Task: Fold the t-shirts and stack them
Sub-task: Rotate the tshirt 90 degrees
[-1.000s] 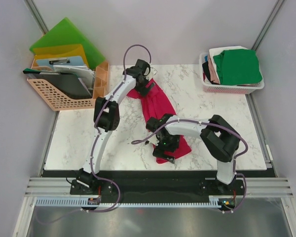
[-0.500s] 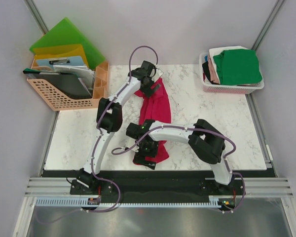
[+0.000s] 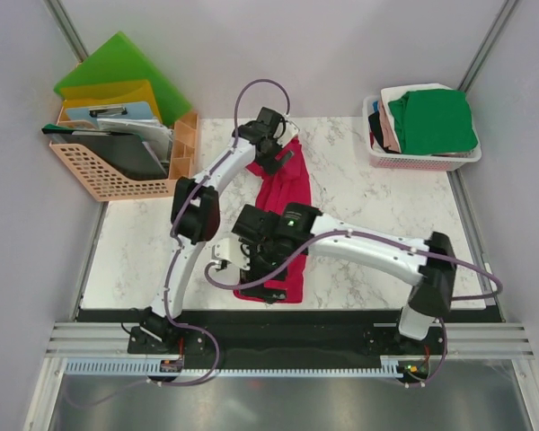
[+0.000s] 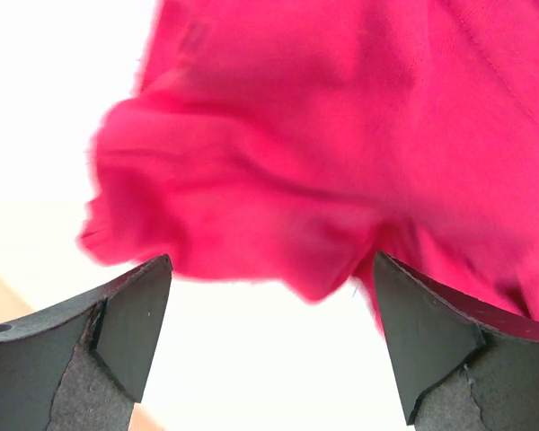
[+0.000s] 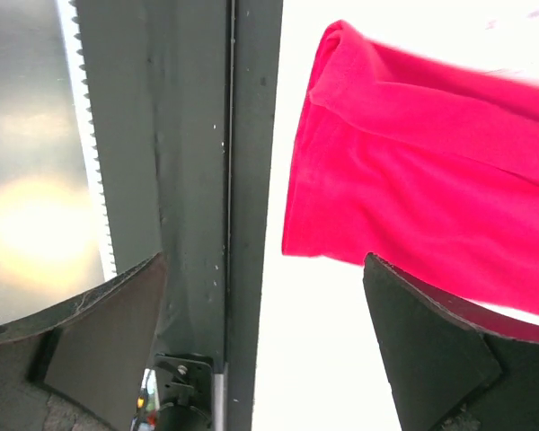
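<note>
Both ends of crimson t-shirt point(image 3: 288, 185) covered, L far, R near, jaws wide & empty; prob. squaring it on surface point(image 3: 135, 251) for fold.

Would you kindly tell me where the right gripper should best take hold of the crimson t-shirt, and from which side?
Probably its near end, coming straight down from above. The crimson t-shirt lies as a long, flat strip on the table. The right wrist view shows a folded corner just ahead of the open right gripper, so its fingers could straddle that edge and pinch the layers.
</note>
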`<act>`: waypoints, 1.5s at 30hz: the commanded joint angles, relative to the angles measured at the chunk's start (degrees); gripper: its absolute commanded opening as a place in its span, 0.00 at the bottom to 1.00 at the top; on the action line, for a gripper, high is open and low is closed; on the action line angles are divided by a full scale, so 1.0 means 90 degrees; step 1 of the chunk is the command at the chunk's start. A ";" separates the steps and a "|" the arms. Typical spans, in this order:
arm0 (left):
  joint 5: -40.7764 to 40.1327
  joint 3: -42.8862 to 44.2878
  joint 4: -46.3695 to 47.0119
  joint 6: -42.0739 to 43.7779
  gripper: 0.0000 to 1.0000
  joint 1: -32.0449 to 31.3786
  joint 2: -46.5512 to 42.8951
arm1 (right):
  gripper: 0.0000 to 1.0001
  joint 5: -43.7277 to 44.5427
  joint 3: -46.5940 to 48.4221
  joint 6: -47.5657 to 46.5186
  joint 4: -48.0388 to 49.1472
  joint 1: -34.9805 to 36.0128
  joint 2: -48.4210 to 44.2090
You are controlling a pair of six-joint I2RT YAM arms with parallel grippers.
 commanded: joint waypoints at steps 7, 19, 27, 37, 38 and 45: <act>-0.0665 -0.0748 0.0622 0.0617 1.00 0.0343 -0.3253 | 0.98 0.0341 -0.0657 -0.0538 0.0103 -0.0644 -0.1202; 0.2205 -0.5561 -0.0276 -0.1229 1.00 0.1506 -0.7183 | 0.98 0.1287 0.0091 0.0682 0.2515 -0.3829 0.0112; 0.2216 -0.6736 0.0056 -0.1132 0.99 0.1506 -0.7701 | 0.98 0.1599 0.4338 0.1463 0.1580 -0.3907 0.3664; 0.2957 -0.7370 0.0289 -0.0859 1.00 0.1467 -0.7586 | 0.98 0.1162 0.3811 0.1659 0.2027 -0.4717 0.3632; 0.3026 -0.7429 0.0435 -0.0839 1.00 0.1448 -0.7498 | 0.98 0.1026 0.3505 0.1678 0.2183 -0.4805 0.3437; 0.2880 -0.6279 0.0759 -0.0927 0.86 0.0774 -0.5342 | 0.98 0.1034 0.1736 0.1406 0.2643 -0.5010 0.1670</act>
